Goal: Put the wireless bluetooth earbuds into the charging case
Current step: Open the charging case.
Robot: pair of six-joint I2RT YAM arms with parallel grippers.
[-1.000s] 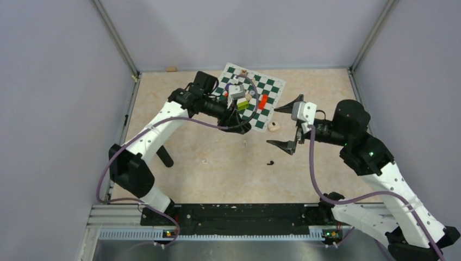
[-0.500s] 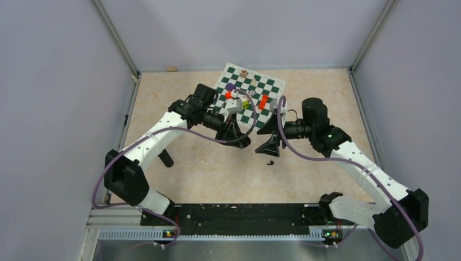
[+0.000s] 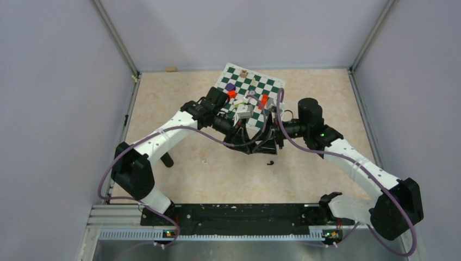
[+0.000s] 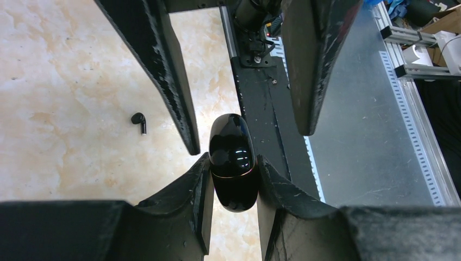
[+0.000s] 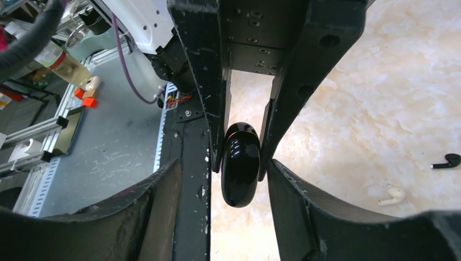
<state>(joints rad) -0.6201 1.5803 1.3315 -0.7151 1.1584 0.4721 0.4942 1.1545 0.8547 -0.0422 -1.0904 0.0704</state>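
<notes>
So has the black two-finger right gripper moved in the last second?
Yes. The right gripper swung left, from beside the green-and-white chessboard mat to below its near corner, around the glossy black charging case the left gripper holds.

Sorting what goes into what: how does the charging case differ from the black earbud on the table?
The charging case is a rounded pod, far bigger than the black earbud, which is tiny and stemmed. The charging case is clamped in the left hand; the black earbud lies loose on the table. Both are black.

White shells (image 3: pixel 163 134), black joints (image 3: pixel 133 174), purple cables (image 5: pixel 128 65) — left pincer (image 4: pixel 232 159) scuffed black
</notes>
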